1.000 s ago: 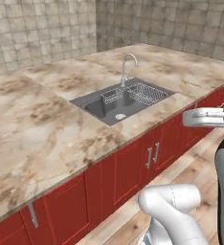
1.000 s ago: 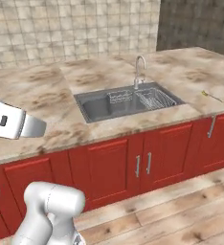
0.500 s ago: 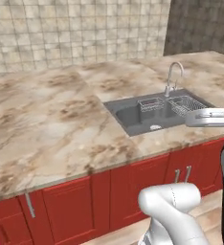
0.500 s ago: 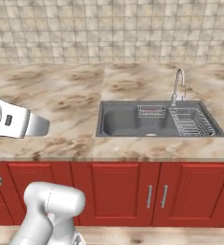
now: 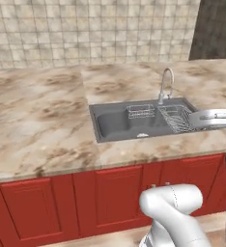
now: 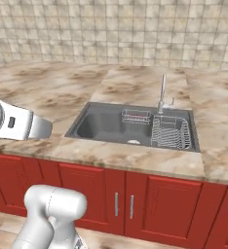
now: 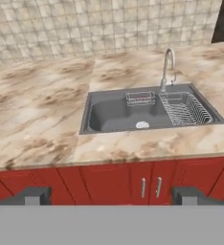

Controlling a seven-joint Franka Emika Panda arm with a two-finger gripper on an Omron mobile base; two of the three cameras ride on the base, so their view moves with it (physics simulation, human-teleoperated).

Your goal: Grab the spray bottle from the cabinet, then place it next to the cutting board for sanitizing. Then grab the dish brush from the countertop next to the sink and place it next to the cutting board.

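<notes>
Gripper hanging wide open and empty, higher than the countertop out front of the red doors, with the sink up ahead set into the countertop, wire racks and faucet beyond its right finger.

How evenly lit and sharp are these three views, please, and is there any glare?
Left base view: flat, even light, no glare on the countertop. Right base view: soft shading inside the sink, wire racks slightly blurry. Hand view: sharpest on the faucet; tiles look soft.
</notes>
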